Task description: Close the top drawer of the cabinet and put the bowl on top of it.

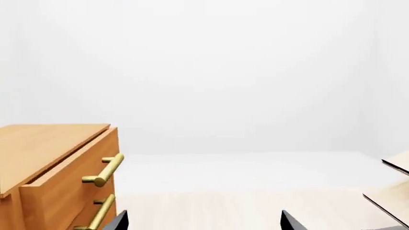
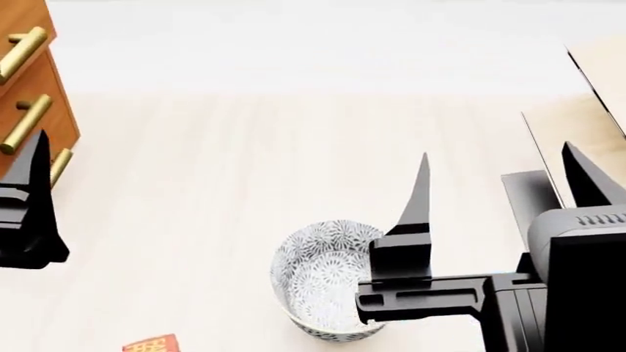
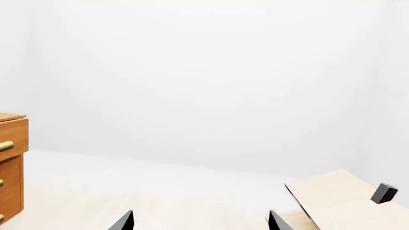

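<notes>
protruding top drawer (image 1: 67,179), bowl (image 2: 328,290) beside right hand (image 2: 499,172)

Orange-brown wood-grain cabinet (image 1: 45,163) with shiny brass bar handles (image 1: 107,171); beside it, pale matt wooden tabletop (image 2: 245,169); glazed floral-patterned bowl (image 2: 323,282).

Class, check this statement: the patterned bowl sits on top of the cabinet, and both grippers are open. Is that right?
Not quite. The head view shows the bowl on the pale table, not on the cabinet. The left gripper and right gripper are both open, as stated.
</notes>
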